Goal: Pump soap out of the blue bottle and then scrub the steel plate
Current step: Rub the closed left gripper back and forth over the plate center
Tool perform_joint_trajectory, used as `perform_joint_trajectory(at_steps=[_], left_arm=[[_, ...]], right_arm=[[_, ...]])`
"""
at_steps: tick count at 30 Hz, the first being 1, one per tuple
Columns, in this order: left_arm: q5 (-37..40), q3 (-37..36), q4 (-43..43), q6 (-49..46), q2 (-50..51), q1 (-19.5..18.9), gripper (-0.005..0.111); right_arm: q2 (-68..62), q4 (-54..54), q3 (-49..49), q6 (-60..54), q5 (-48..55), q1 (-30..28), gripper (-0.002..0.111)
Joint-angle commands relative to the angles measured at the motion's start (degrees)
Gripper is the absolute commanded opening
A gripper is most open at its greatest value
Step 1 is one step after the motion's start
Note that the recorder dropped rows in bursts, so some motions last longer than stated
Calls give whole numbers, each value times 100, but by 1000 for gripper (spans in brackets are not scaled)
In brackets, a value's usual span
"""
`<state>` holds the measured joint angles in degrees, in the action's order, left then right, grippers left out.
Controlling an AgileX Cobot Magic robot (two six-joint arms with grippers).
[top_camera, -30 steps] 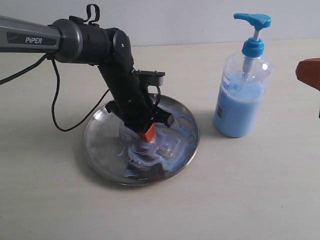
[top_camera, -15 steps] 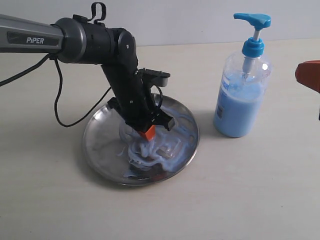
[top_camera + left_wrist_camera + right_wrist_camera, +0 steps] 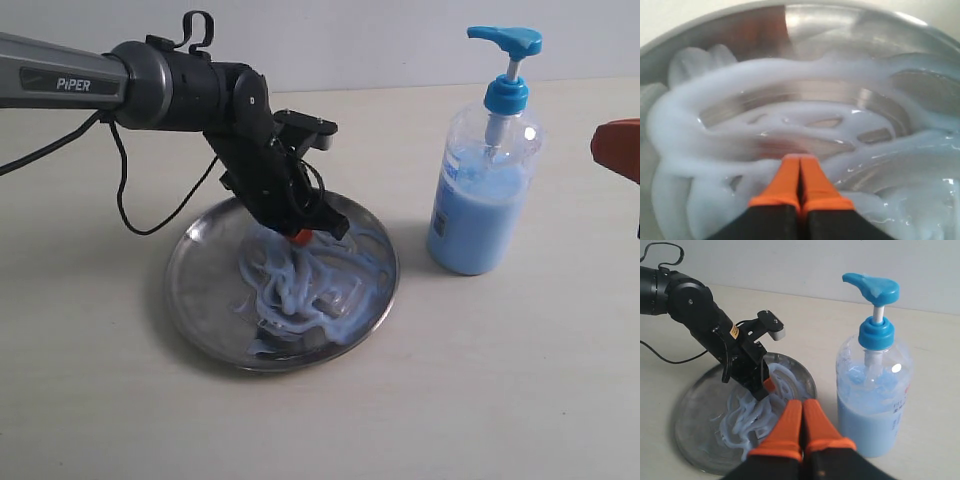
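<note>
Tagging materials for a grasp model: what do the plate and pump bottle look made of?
Plate: polished metal, likely steel, with mirror-like reflections on its bare side. Bottle: clear glossy plastic, apparently; the blue liquid shows through its wall. Pump head: opaque bright-blue plastic, smooth.

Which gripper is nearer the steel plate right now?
Left. The left gripper is down in the soap on the steel plate; the right gripper sits off past the blue bottle, clear of the plate.

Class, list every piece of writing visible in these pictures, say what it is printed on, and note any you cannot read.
"PiPER": on the grey tube of the left arm.
Too small to read: the label on the blue bottle.
Too small to read: the yellow sticker near the left arm's wrist.
</note>
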<state>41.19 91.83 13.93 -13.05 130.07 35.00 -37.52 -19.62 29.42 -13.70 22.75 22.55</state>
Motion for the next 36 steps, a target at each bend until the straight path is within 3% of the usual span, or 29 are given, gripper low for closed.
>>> perform_joint_trajectory(at_steps=[1, 15, 30, 36], left_arm=[[363, -10, -10, 18, 28, -18, 0], [1686, -10, 618, -341, -115, -5, 0], [1684, -284, 727, -341, -536, -5, 0], [1151, -523, 773, -438, -536, 39, 0]], right_arm=[[16, 2, 17, -22, -112, 4, 0], [16, 12, 17, -22, -15, 4, 0], [16, 1, 17, -22, -2, 4, 0], [16, 1, 17, -22, -14, 4, 0]])
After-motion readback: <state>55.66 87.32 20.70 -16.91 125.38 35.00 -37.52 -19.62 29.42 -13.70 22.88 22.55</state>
